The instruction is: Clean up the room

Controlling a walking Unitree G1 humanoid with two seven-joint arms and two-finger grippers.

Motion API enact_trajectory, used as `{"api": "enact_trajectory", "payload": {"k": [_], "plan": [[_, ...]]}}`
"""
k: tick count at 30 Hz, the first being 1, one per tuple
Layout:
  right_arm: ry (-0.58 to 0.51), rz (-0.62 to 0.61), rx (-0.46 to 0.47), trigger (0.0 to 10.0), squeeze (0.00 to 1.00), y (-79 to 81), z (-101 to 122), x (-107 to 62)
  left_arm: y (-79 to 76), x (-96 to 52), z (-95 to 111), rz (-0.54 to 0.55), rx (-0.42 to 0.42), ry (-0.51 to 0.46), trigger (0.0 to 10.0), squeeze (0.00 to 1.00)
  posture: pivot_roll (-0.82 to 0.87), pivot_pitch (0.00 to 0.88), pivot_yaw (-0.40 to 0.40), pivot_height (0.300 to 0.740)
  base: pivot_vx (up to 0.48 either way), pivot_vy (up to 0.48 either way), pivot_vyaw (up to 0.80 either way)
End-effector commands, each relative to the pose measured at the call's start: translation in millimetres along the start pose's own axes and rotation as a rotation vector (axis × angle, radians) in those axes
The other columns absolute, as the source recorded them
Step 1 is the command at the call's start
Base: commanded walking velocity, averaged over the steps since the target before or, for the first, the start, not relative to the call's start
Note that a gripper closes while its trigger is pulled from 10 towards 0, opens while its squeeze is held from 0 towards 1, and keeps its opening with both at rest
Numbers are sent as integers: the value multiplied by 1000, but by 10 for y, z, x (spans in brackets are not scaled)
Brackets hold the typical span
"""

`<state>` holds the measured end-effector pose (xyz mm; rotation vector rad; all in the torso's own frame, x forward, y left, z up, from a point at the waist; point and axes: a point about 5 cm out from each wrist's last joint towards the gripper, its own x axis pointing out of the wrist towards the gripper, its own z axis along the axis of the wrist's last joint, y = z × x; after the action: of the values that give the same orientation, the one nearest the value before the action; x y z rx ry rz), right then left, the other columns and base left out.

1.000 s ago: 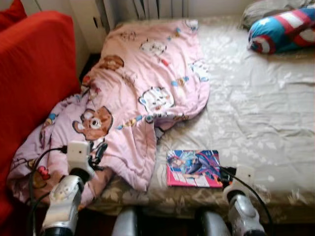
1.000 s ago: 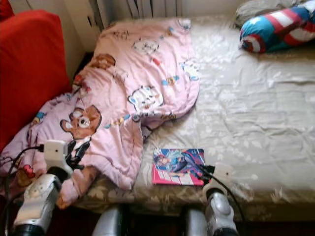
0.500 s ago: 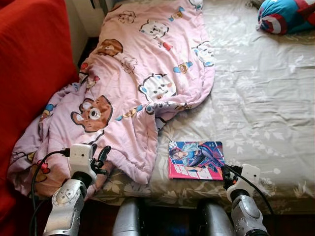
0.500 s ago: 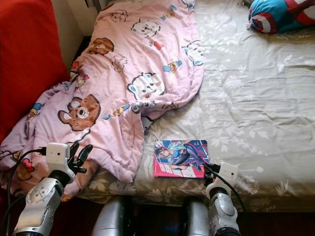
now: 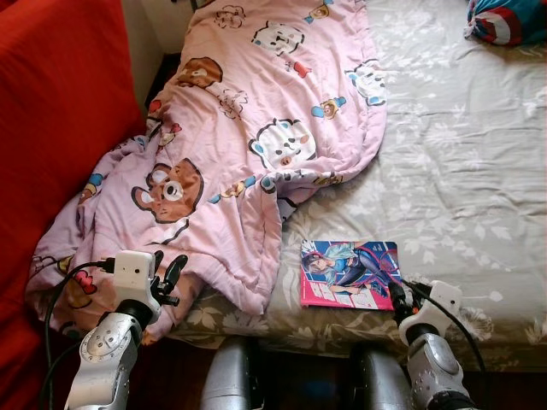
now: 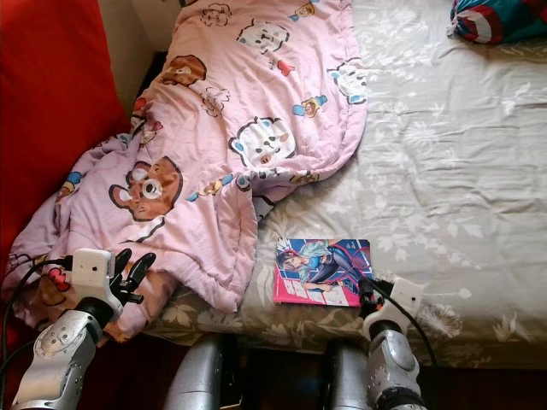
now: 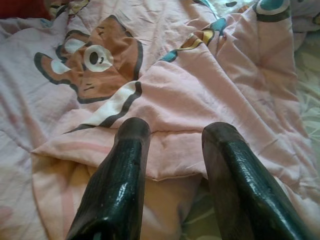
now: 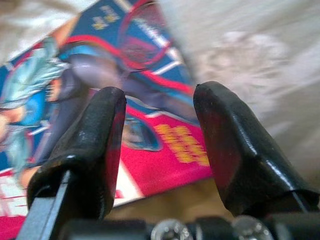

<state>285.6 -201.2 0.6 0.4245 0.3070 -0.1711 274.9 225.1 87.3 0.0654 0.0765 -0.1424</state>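
Note:
A pink cartoon-print blanket (image 5: 256, 145) lies crumpled over the left half of the bed and hangs off its front corner. A comic book (image 5: 350, 273) with a blue and pink cover lies flat near the bed's front edge. My left gripper (image 5: 167, 275) is open just in front of the blanket's hanging edge (image 7: 165, 150). My right gripper (image 5: 402, 295) is open at the book's near right corner (image 8: 165, 145), its fingers (image 8: 90, 150) straddling that corner just above the cover.
The bed's grey floral sheet (image 5: 461, 171) stretches to the right. A blue, red and white pillow (image 5: 508, 19) lies at the far right. A red sofa (image 5: 51, 128) stands close on the left, with a narrow dark gap (image 5: 162, 73) to the bed.
The camera has tilted down and come closer, so the bed has shifted in view. The right gripper sits nearer the book's corner. Both grippers stay open.

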Motion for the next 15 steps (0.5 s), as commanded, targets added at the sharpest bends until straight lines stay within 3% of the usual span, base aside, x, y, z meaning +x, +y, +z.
{"api": "enact_trajectory", "payload": {"k": [1, 6, 15], "plan": [[43, -3, 23, 10000, 0, -1, -109, -36, 84, -73, -30, 12, 14, 29, 10000, 0, 156, 270, 144, 629, 0, 0, 0], [19, -14, 80, 10000, 0, -13, -67, -20, 114, -111, -26, 8, 27, 40, 10000, 0, 167, 275, 151, 629, 0, 0, 0], [-16, 6, 67, 10000, 0, -31, -16, -21, 165, -124, -7, 19, 36, 47, 10000, 0, 176, 274, 159, 629, 0, 0, 0]]}}
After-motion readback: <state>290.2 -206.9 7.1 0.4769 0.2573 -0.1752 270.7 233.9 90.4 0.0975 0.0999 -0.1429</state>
